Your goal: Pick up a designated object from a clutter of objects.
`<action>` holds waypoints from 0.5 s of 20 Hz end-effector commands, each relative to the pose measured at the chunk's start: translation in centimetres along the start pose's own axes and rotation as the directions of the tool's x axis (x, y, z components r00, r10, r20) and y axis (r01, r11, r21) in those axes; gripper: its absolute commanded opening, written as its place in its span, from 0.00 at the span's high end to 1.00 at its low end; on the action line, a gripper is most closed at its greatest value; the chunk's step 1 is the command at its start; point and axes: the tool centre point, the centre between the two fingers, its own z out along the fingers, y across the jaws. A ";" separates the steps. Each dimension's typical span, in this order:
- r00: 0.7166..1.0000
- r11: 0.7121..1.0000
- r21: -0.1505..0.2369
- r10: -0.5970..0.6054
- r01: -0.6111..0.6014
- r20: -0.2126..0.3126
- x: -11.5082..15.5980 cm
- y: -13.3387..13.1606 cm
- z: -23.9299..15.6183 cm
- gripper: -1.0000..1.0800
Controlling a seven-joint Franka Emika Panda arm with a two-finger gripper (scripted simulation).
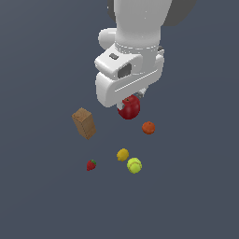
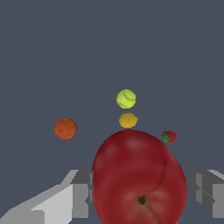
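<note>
This is no real room but a rendered test scene. A flat, featureless slate-grey floor fills both views, with no walls, furniture, edges or corners showing. The items on it are smooth and simply shaded: a box, an orange, a lemon, a tennis ball and a strawberry. The white arm looks equally clean and computer-drawn.

orange near, box (tilted) beside
</note>
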 end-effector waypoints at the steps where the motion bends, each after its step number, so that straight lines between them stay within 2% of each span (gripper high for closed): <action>1: 1.000 1.000 0.001 0.000 0.000 0.001 -0.3 -0.4 -1.5 1.00; 10: 1.000 1.000 0.002 0.001 -0.001 0.002 -0.5 -0.9 -3.4 1.00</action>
